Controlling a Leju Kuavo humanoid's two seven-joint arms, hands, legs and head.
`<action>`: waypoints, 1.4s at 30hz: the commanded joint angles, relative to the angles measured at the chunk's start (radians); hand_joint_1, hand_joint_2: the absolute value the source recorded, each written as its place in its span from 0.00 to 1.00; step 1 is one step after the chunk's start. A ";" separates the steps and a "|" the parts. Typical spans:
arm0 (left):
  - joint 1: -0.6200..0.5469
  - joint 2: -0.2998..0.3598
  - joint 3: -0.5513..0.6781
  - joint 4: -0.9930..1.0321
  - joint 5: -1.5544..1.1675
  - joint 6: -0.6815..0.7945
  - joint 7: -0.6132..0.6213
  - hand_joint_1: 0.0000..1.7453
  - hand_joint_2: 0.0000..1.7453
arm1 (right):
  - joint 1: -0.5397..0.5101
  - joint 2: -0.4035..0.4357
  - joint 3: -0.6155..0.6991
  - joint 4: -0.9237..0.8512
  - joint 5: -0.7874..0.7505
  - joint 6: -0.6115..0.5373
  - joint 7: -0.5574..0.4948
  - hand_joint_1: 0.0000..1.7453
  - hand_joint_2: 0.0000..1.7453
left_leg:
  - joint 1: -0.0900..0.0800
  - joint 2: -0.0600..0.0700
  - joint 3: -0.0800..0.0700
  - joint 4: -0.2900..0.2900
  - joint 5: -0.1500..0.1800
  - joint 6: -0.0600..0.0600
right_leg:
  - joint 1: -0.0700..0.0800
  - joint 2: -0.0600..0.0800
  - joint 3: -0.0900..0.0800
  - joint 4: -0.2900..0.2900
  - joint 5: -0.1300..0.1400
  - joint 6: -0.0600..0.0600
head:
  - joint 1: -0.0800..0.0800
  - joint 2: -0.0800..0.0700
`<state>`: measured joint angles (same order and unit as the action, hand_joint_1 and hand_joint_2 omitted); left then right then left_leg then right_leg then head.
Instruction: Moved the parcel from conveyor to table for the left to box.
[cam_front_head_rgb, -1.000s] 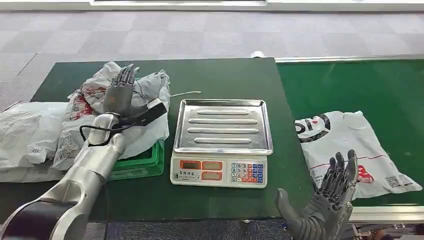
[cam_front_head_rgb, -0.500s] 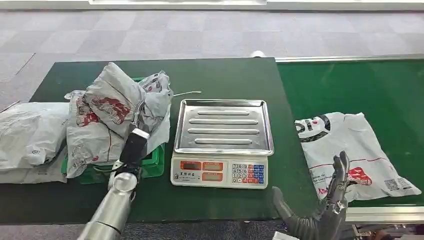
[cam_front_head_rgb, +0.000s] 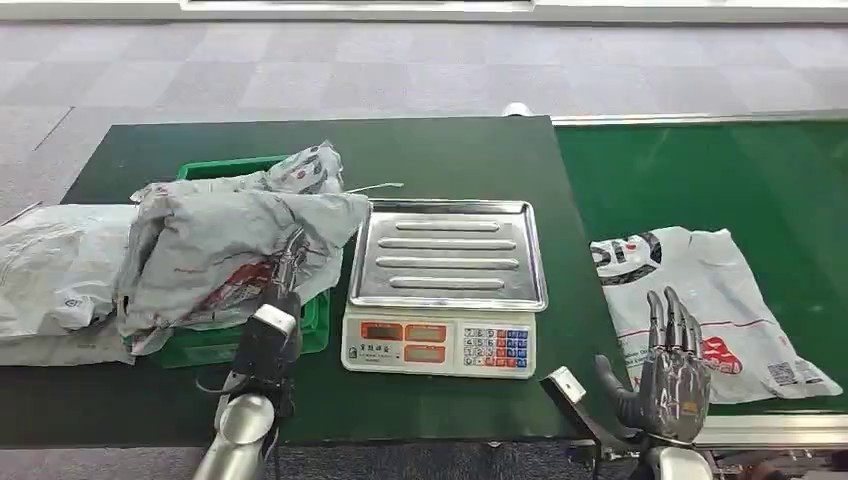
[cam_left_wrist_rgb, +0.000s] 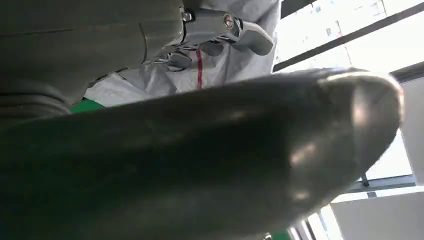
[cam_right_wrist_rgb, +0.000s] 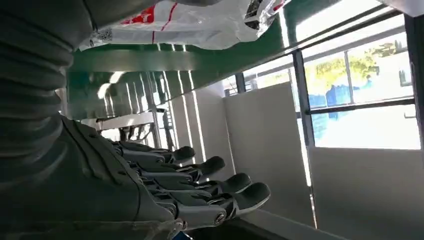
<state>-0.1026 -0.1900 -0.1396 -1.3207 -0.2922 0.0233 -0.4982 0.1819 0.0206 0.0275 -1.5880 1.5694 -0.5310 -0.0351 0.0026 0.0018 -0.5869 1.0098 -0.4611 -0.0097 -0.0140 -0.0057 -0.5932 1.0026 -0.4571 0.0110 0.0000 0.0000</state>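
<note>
A: So, what changed?
B: My left robot hand (cam_front_head_rgb: 290, 262) has pulled back, grey bag slumped over the green box (cam_front_head_rgb: 305, 320). My right robot hand (cam_front_head_rgb: 672, 378) hovers, fingers spread, beside the parcel (cam_front_head_rgb: 705, 300) lying on the conveyor (cam_front_head_rgb: 700, 170).
A: Meaning?
B: Parcel's next.

You're looking over a floor of grey carpet tiles (cam_front_head_rgb: 300, 80) in alternating lighter and darker squares, with a pale strip of wall base (cam_front_head_rgb: 420, 10) along its far edge. From the right wrist view you get tall windows (cam_right_wrist_rgb: 360, 100) with dark frames (daylight is strong, greenery outside), white wall panels (cam_right_wrist_rgb: 260, 150) below and beside them, and bright reflections streaking the glossy surfaces.
</note>
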 joint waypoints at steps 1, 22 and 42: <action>-0.001 -0.002 -0.009 0.010 -0.010 -0.007 0.010 0.00 0.00 | -0.053 -0.170 0.050 0.119 0.001 0.041 0.156 0.00 1.00 | 0.001 0.000 0.005 -0.003 0.000 0.000 | 0.001 0.001 0.005 -0.004 0.000 -0.001 | 0.000 0.000; 0.053 -0.007 0.041 -0.019 -0.038 -0.024 0.001 0.00 0.00 | -0.311 -0.339 0.259 0.502 0.001 0.068 0.390 0.00 1.00 | 0.000 0.000 0.005 -0.003 -0.001 0.001 | 0.000 0.001 0.006 -0.004 0.001 0.001 | 0.000 0.000; 0.020 0.005 0.022 0.003 -0.088 0.001 0.054 0.00 0.00 | -0.471 -0.305 -0.064 1.046 0.001 0.354 0.268 0.00 1.00 | 0.001 -0.003 0.005 -0.001 -0.001 0.001 | 0.000 -0.002 0.007 -0.003 0.001 0.001 | 0.000 0.000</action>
<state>-0.0386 -0.2037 -0.1274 -1.3634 -0.3406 -0.0046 -0.4773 -0.2022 -0.3105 0.0855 -0.8322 1.5640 -0.2347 0.2388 0.0021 -0.0005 -0.5840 1.0099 -0.4621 -0.0083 -0.0152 -0.0073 -0.5896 1.0019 -0.4566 0.0128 0.0000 -0.0004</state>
